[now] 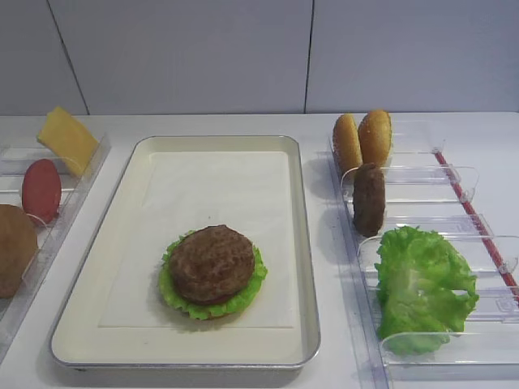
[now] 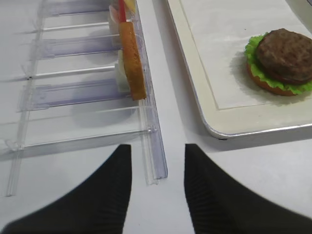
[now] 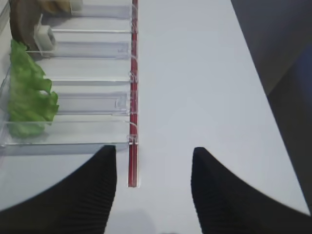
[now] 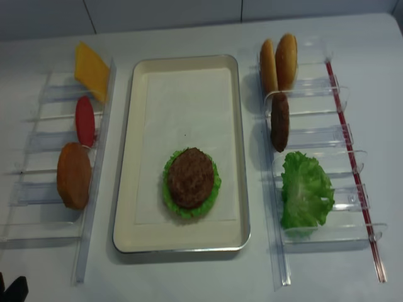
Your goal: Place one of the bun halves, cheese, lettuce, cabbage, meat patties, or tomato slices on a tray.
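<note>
From the first high view we see the tray (image 1: pixel 302 243) carrying a stack: bun, lettuce, meat patty (image 1: pixel 212 262) on top; neither claw shows. In the right wrist view, our right claw (image 3: pixel 155 168) hovers parted and empty over the worktop (image 3: pixel 195 73), spare lettuce (image 3: pixel 27 92) ahead to its left. In the left wrist view, the left claw (image 2: pixel 157 168) gapes empty, the stack ahead-right, a bun half (image 2: pixel 132 61) ahead. Cheese, tomato and a top bun seem left.

Probably a lab: white table (image 1: pixel 454 126), clear racks (image 4: pixel 315 135).
</note>
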